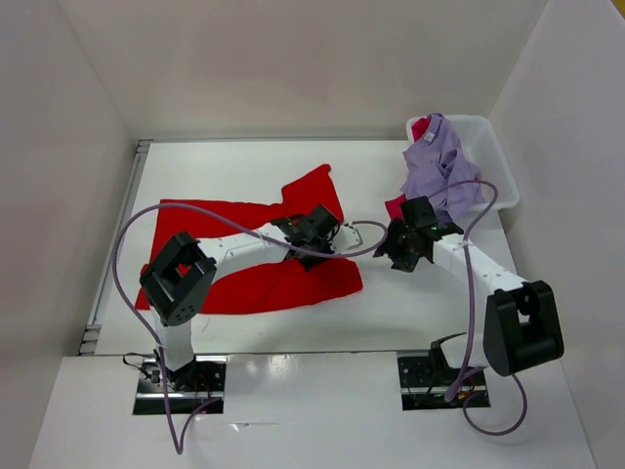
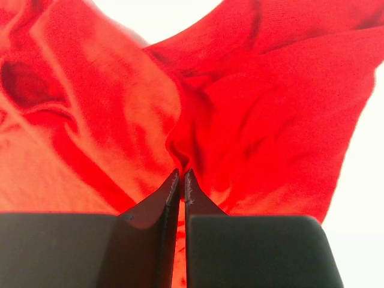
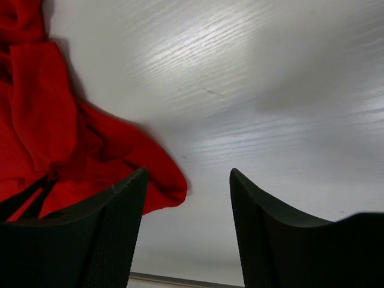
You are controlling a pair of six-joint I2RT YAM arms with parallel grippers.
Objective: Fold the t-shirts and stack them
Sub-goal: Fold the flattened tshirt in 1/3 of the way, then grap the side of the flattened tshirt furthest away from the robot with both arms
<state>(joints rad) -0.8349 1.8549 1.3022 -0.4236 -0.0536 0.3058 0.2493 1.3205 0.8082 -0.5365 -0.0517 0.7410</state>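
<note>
The red t-shirt (image 1: 283,285) is lying crumpled on the table (image 1: 410,313), and the left gripper (image 2: 182,175) is pinching a tiny fold of it. The right gripper (image 3: 188,173) is hanging open, holding nothing. That small pinch might be slipping out when lifting.

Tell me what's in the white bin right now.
A lavender t-shirt heaps over the bin, spilling past its rim, with crimson cloth peeking out behind it. Whatever lies beneath the lavender is covered.
</note>
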